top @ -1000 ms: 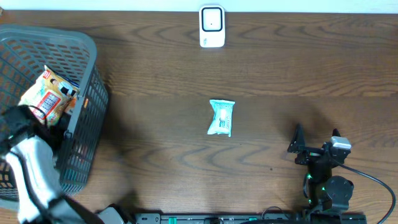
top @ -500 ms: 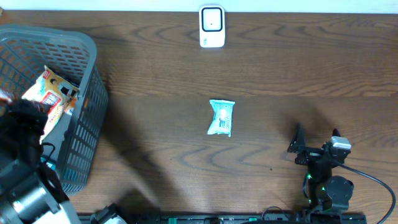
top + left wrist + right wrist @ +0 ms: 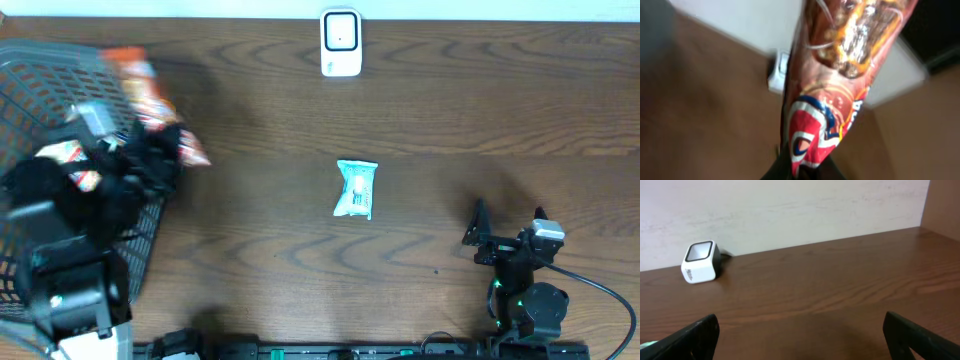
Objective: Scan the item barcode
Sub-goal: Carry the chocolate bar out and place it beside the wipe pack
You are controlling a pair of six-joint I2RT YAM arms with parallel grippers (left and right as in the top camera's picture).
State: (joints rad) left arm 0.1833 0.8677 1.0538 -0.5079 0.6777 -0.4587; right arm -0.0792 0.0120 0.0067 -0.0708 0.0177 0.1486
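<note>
My left gripper [image 3: 165, 145] is shut on the lower end of an orange-red snack packet [image 3: 150, 90], held up over the basket's right rim and blurred by motion. In the left wrist view the packet [image 3: 840, 75] stands up from the gripper [image 3: 805, 167] and fills the middle of the frame. The white barcode scanner [image 3: 340, 42] stands at the table's far edge, partly hidden behind the packet in the left wrist view [image 3: 777, 75] and plain in the right wrist view [image 3: 701, 261]. My right gripper [image 3: 508, 222] rests open and empty near the front right [image 3: 805, 335].
A grey mesh basket [image 3: 60, 60] fills the left side, with another light packet [image 3: 65, 155] showing inside beside my arm. A teal packet [image 3: 356, 188] lies flat mid-table. Bare wood lies between it and the scanner.
My left arm has come up out of the basket with the snack packet and swung right and toward the back. The right arm and the teal packet have not moved.
</note>
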